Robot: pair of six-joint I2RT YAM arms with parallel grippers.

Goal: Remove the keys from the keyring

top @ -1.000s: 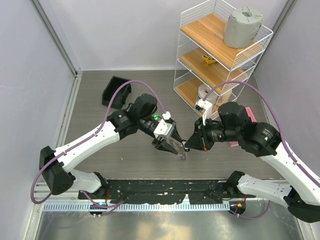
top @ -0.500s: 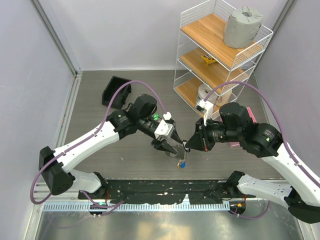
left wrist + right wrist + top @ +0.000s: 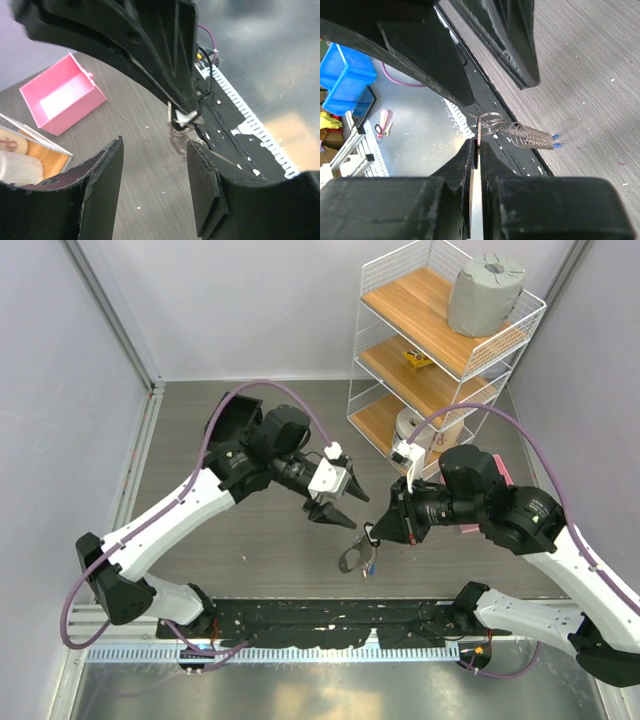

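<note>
The keyring's flat black-and-white tag is what my right gripper (image 3: 476, 146) has hold of. Its two black fingers are pressed together with no gap, pinching the keyring's flat tag by its edge just past the fingertips. From overhead, that gripper (image 3: 373, 532) hangs above the grey wood-grain table (image 3: 250, 540). The small metal keys (image 3: 358, 560) dangle from the ring directly below the jaws, with a bit of blue at the lowest end. I cannot tell whether they touch the tabletop. In the right wrist view the keys (image 3: 535, 136) show as a blurred silvery streak with two blue tips, off to one side of the closed jaws. I cannot make out separate keys or other colours there.

My left gripper (image 3: 155, 146) is wide open and holds nothing. Its black fingers (image 3: 102, 195) stand well apart with bare table between them. Ahead of those open jaws and a little above is the tip of the right gripper with the tag (image 3: 182, 117) clamped in it, the keys a grey blur just beneath. From above, the left gripper (image 3: 352, 508) points toward the right one, near it but apart from it and from the ring.

Beyond my left jaws and off to their left, an open pink plastic box (image 3: 62, 95) lies on the table. Behind the right gripper's arm stands a white wire shelf with wooden boards (image 3: 440, 350). Well behind the left jaws sits a black plastic bin (image 3: 228, 422).
</note>
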